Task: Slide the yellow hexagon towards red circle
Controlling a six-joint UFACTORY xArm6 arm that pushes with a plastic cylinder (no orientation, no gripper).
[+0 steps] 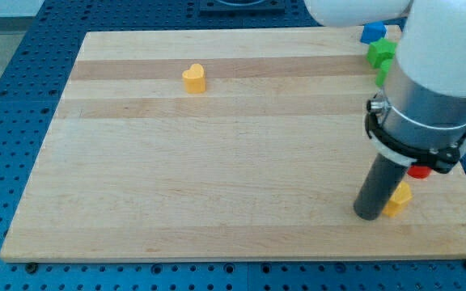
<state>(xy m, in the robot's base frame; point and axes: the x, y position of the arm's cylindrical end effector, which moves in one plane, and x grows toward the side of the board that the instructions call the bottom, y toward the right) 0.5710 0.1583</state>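
Observation:
The yellow hexagon [397, 199] lies near the board's lower right, partly hidden by my rod. My tip [368, 216] rests on the board just left of the hexagon, touching or nearly touching it. The red circle [417, 171] shows only as a small red patch just above and right of the hexagon, mostly hidden under the arm's body.
A yellow heart [193, 78] sits at the upper left of the wooden board [217, 162]. A blue block [371, 33] and a green block [381, 52] sit at the upper right, with another green piece [383, 77] below, partly hidden by the arm.

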